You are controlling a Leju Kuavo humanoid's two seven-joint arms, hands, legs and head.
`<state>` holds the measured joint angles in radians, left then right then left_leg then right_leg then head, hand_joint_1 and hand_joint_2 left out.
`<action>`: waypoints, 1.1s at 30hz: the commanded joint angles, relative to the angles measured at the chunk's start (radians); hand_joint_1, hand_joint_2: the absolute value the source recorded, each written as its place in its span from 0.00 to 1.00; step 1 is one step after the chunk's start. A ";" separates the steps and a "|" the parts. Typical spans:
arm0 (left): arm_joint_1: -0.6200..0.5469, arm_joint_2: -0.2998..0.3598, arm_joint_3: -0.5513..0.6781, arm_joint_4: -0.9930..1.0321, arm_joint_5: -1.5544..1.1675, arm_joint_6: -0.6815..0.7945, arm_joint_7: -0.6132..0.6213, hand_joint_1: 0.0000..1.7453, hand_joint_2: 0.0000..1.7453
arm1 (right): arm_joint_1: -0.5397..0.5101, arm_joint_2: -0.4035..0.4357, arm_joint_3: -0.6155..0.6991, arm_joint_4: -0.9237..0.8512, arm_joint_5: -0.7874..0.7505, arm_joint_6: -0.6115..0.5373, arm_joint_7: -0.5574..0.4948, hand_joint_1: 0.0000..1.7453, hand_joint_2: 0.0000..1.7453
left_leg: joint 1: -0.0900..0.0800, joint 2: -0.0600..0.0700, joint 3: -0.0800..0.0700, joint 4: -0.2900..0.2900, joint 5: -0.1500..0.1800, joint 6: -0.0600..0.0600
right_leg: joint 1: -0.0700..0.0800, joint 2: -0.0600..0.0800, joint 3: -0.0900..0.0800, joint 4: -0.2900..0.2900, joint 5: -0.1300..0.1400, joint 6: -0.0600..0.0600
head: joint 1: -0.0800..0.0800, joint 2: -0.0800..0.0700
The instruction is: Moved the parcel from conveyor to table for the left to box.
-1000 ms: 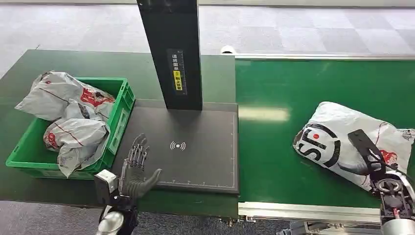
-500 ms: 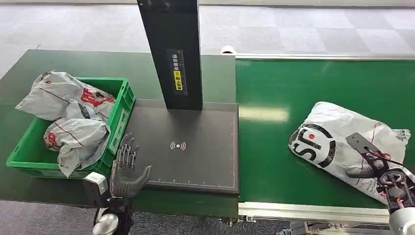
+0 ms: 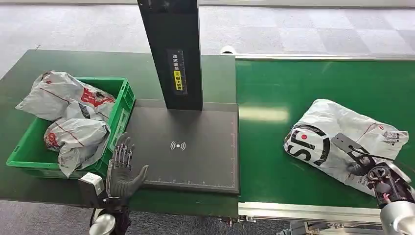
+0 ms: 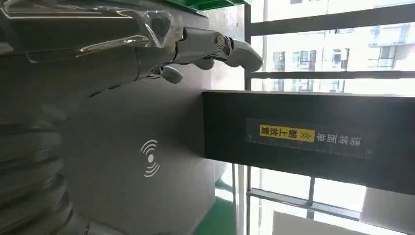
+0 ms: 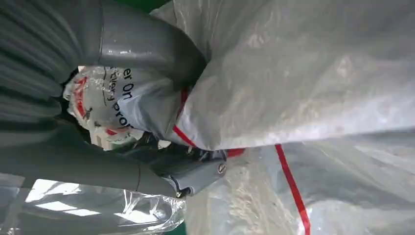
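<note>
A white plastic parcel with a black-and-red logo lies on the green conveyor at the right. My right hand grips its near edge; in the right wrist view the thumb and fingers pinch a fold of the parcel. My left hand is open with fingers spread, hovering at the front left corner of the dark scanner plate, beside the green box. The left wrist view has its fingers held above the plate.
The green box holds several white parcels, one spilling over its far left rim. A tall black column stands at the back of the scanner plate. The conveyor's metal front rail runs along the near edge.
The parcel has slid left along the conveyor with my right hand holding it. My left hand has drawn back toward the table's front left edge.
</note>
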<state>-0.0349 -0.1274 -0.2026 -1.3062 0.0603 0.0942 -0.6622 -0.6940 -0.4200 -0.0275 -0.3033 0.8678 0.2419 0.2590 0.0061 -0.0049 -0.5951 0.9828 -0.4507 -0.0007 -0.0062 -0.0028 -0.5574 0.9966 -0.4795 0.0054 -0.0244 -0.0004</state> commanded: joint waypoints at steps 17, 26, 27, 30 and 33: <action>0.113 0.000 0.107 -0.206 -0.076 -0.003 0.023 0.00 1.00 | -0.017 0.183 0.254 -0.624 -0.124 -0.199 -0.325 1.00 1.00 | -0.002 0.014 -0.002 0.001 -0.002 -0.001 | -0.002 0.013 -0.006 0.004 0.001 0.000 | 0.000 0.000; 0.100 0.001 0.101 -0.198 -0.091 -0.006 0.012 0.00 1.00 | 0.076 0.125 0.355 -0.796 -0.266 -0.240 -0.321 1.00 1.00 | 0.000 0.006 0.002 -0.001 -0.001 0.000 | 0.000 0.003 0.001 -0.001 -0.001 0.000 | 0.000 0.000; 0.077 -0.003 0.099 -0.194 -0.100 -0.007 -0.008 0.00 1.00 | 0.113 0.169 0.375 -0.888 -0.314 -0.205 -0.394 1.00 1.00 | 0.000 0.007 0.004 -0.002 -0.001 0.000 | 0.000 0.004 0.003 -0.002 0.000 0.000 | 0.000 0.000; 0.021 -0.013 0.108 -0.222 -0.111 -0.001 -0.017 0.00 1.00 | 0.053 0.347 0.517 -0.866 -0.374 -0.099 -0.366 1.00 1.00 | 0.000 0.009 0.001 -0.001 0.000 -0.001 | 0.000 0.006 -0.002 0.000 0.000 -0.001 | 0.000 0.000; 0.006 -0.006 0.145 -0.328 -0.140 0.025 0.006 0.00 1.00 | 0.016 0.500 0.678 -0.784 -0.366 -0.097 -0.360 1.00 1.00 | 0.001 0.014 -0.001 0.000 -0.001 -0.002 | 0.001 0.012 -0.003 0.002 0.002 -0.001 | 0.001 0.000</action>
<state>0.0545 -0.1385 -0.1190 -1.5210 -0.0420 0.0942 -0.6729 -0.6102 -0.2387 0.2957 -1.0762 0.5351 0.0756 -0.1110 0.0068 0.0023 -0.5962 0.9821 -0.4507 -0.0010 -0.0044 0.0013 -0.5580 0.9980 -0.4794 0.0047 -0.0233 -0.0004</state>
